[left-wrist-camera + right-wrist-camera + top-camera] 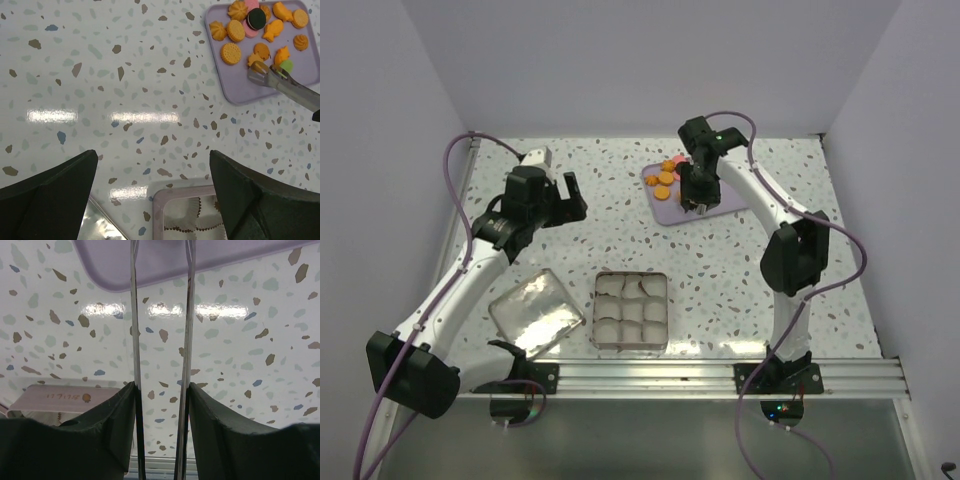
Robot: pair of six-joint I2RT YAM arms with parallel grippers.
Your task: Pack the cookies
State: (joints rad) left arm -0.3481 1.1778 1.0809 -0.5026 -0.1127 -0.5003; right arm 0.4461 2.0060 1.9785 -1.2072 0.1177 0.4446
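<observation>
Right fingers (90, 435) pinch thin steel tongs (285, 84); left fingers (45, 195) stand spread wide above the speckled table (100, 75). Nearest, a square tin (596, 310) holds nine pleated white paper cups (632, 310), with a shiny lid (535, 312) beside it. Farther off, cookies (231, 52), mostly orange rounds, lie on a flat lilac tray (240, 92), the tong tips among them

The tabletop (100, 75) is glossy speckled terrazzo that mirrors the lamps. The tray (245, 89) looks like smooth, matt lilac plastic. The tongs (287, 87) are thin polished metal, the lid (535, 312) is mirror-bright metal, and the cups (631, 308) are pleated white paper. The cookies (231, 52) look dry and matt.
</observation>
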